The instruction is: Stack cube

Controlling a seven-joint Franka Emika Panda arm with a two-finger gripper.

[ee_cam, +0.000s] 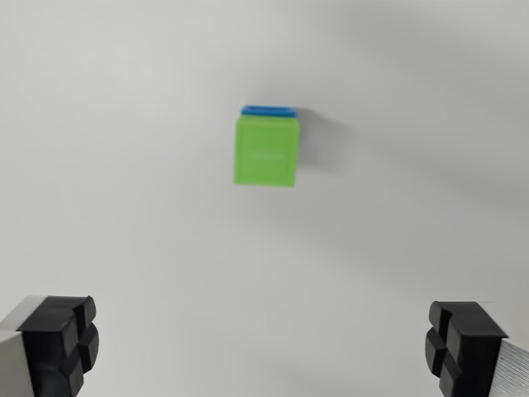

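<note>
Our gripper [264, 347] is spread wide, its black fingertips [62, 339] at the bottom corners of the wrist view, holding and touching nothing. Well beyond them we see the green cube [266, 151] sitting atop a blue cube [269, 109] on the white table [124, 165].

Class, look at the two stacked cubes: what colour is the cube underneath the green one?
Blue; only its edge shows above the green cube in the wrist view.

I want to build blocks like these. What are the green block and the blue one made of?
The green block looks like hard plastic, maybe smooth painted wood: bright even colour, crisp edges, matte top. Only a strip of the blue block shows beyond it, looking alike. The picture is blurry, so I can't be sure.
</note>
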